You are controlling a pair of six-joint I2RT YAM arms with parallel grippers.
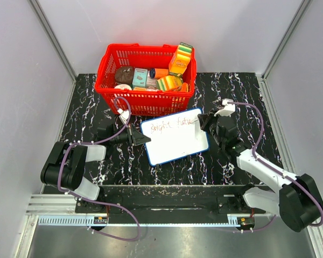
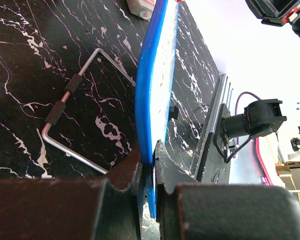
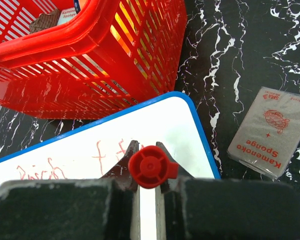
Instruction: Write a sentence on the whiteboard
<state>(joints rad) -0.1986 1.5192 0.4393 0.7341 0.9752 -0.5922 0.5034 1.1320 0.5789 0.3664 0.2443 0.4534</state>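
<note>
1. Your left gripper (image 1: 142, 138) is closed tight on the whiteboard (image 1: 175, 138). Its fingers pinch the blue frame at the board's left edge, and the board stretches away ahead of it.
2. Your right gripper (image 1: 205, 121) is clamped around a red marker (image 3: 151, 167) over the board's far right corner.
3. The sentence (image 1: 169, 124), a thin red scrawl, runs along the board's far edge between your two grippers.
4. A red basket (image 1: 145, 80) stands just beyond both grippers.
5. A grey sponge packet (image 3: 270, 132) lies to the right of your right gripper.

Blue-framed whiteboard (image 1: 177, 148) lies askew, red sentence (image 1: 172, 124) along far edge.
</note>
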